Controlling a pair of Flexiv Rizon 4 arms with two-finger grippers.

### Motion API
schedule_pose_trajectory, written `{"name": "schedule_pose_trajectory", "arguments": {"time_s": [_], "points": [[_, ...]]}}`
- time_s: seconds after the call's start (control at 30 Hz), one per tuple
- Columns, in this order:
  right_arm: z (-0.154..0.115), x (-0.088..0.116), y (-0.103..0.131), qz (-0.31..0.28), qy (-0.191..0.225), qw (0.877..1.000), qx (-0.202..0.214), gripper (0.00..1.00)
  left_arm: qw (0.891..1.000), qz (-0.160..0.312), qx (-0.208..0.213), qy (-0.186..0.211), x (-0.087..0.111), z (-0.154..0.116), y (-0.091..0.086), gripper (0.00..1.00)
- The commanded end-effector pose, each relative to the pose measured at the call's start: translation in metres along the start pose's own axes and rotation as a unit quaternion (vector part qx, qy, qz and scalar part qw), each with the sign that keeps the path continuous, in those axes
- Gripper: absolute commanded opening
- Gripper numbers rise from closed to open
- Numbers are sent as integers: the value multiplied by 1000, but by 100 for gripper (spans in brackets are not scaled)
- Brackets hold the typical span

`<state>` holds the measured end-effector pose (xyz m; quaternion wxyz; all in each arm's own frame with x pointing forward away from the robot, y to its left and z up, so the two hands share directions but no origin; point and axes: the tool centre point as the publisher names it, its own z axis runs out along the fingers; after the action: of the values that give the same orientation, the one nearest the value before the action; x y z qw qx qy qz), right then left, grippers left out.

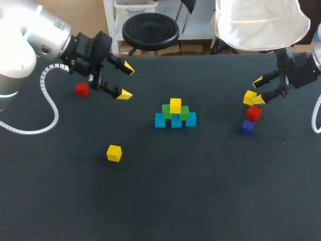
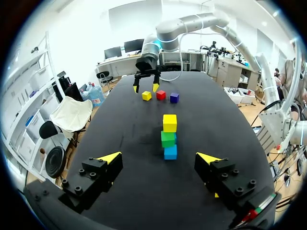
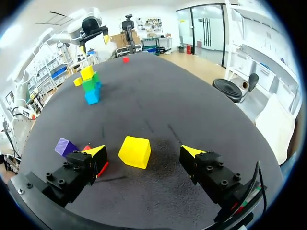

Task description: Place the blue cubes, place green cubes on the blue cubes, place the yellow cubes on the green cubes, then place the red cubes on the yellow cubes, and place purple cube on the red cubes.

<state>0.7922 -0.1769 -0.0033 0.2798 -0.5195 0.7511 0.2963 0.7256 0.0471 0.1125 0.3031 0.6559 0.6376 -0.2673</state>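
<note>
Dark table top under soft, even light.
Table (image 1: 215, 201): one matte black-grey surface, filling most of the head view; far edge straight, side edges out of that view. Top flat and plain. Both wrist views show a few faint dark streaks toward the middle. Light comes from overhead and is diffuse. Shadows on the top are short and weak, with a dull grey sheen.

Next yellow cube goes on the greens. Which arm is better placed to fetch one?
Right arm. The right gripper is open with a yellow cube right at its fingertips. The left gripper is open near a red cube, far from the other yellow cube.
</note>
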Motion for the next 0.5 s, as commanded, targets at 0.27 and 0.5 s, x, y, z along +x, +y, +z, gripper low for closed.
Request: {"name": "schedule_pose_trajectory", "arguments": {"time_s": [0.27, 0.5], "points": [[12, 0, -14, 3, 5, 1000, -17, 100, 1000, 0, 1, 1, 0, 0, 1, 100], [16, 4, -14, 8, 9, 1000, -26, 100, 1000, 0, 1, 1, 0, 0, 1, 100]]}}
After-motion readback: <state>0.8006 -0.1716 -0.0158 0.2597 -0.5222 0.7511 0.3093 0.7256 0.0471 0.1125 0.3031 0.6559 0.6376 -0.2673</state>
